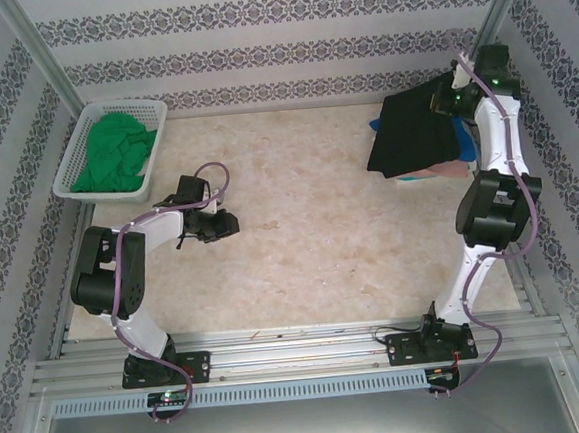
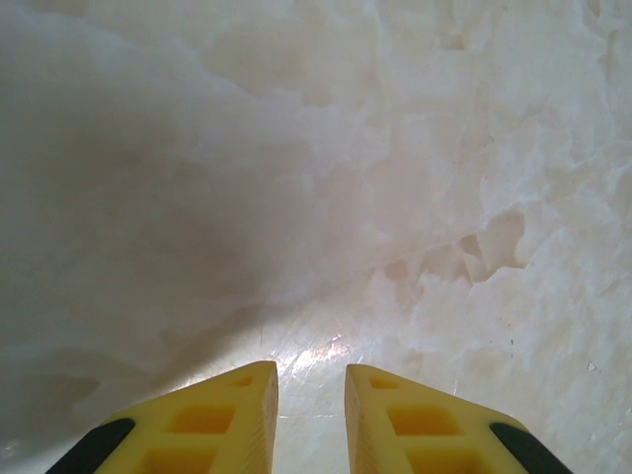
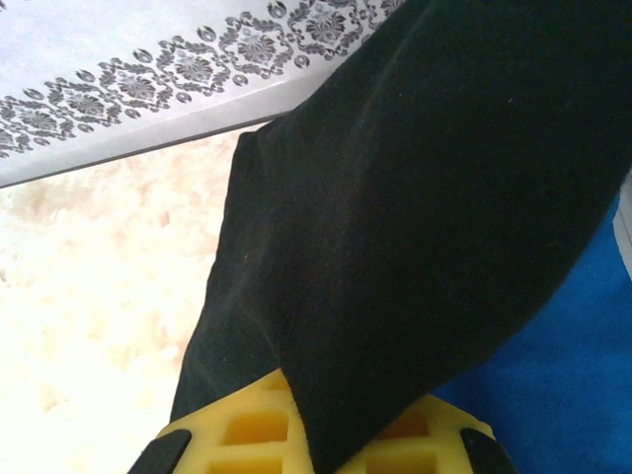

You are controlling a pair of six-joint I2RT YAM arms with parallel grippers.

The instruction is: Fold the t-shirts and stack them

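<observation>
Right gripper (image 1: 451, 98), clamped on the black t-shirt (image 1: 413, 131) at far right over the blue t-shirt (image 3: 563, 365), may unfold it if released off-centre (left gripper (image 2: 311, 395): narrowly parted, empty).

The large black cloth t-shirt (image 1: 418, 131) covers most of the blue cloth t-shirt (image 1: 467, 142) and the pink cloth t-shirt (image 1: 443, 171) under it, leaving slivers at its near-right edge. Its pinched cloth hides the right gripper (image 3: 331, 415) fingertips. In the right wrist view, picture edges cut it off above and right.
</observation>
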